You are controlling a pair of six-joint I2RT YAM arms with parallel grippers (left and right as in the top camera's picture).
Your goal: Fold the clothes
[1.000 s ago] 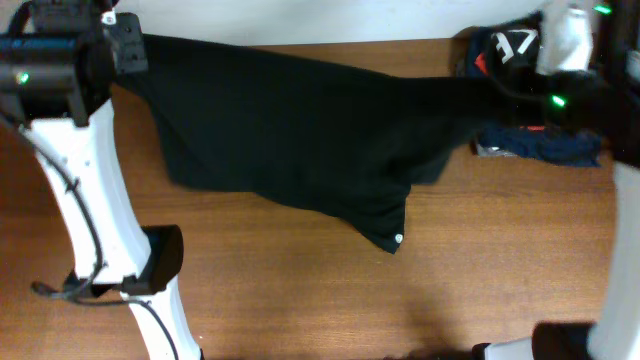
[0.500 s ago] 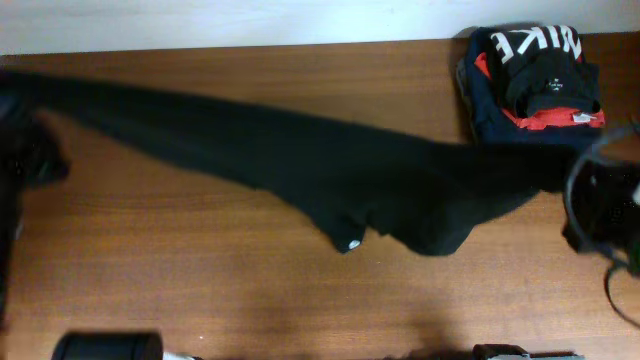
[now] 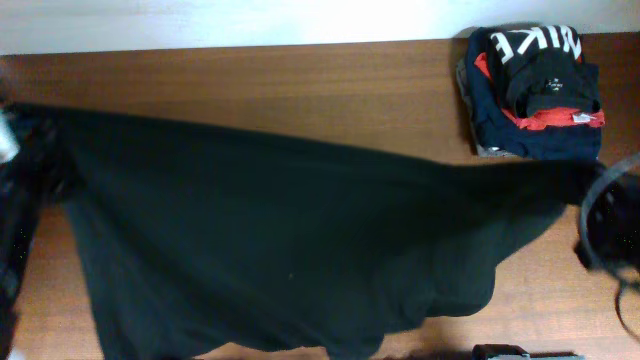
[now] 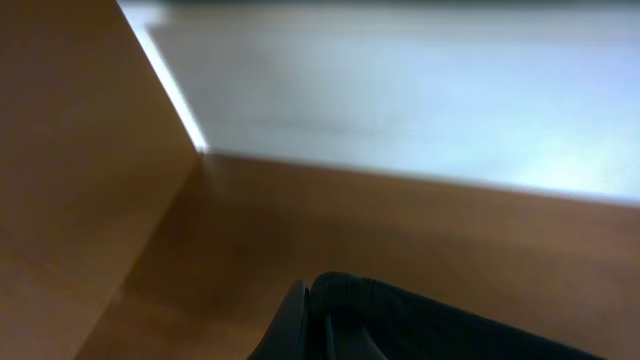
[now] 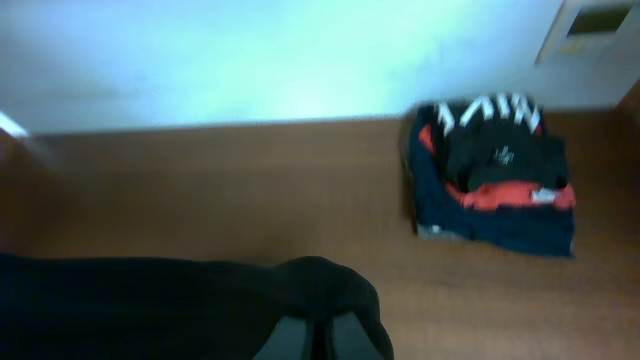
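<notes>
The black polo shirt [image 3: 270, 240] hangs stretched between my two arms and covers most of the table from left to right. My left gripper [image 4: 320, 325] is shut on a ribbed edge of the shirt [image 4: 440, 320] at the far left. My right gripper [image 5: 318, 335] is shut on a bunched fold of the shirt [image 5: 150, 300] at the far right. In the overhead view both grippers are blurred at the frame edges. The collar and the white logo are hidden.
A folded stack of navy, red and black garments with white NIKE lettering [image 3: 535, 90] sits at the back right corner; it also shows in the right wrist view [image 5: 495, 175]. The wooden table [image 3: 300, 80] ends at a white wall behind.
The shirt has gone from a narrow twisted band to a wide spread sheet reaching the front edge. Both arms have moved out to the sides of the frame.
</notes>
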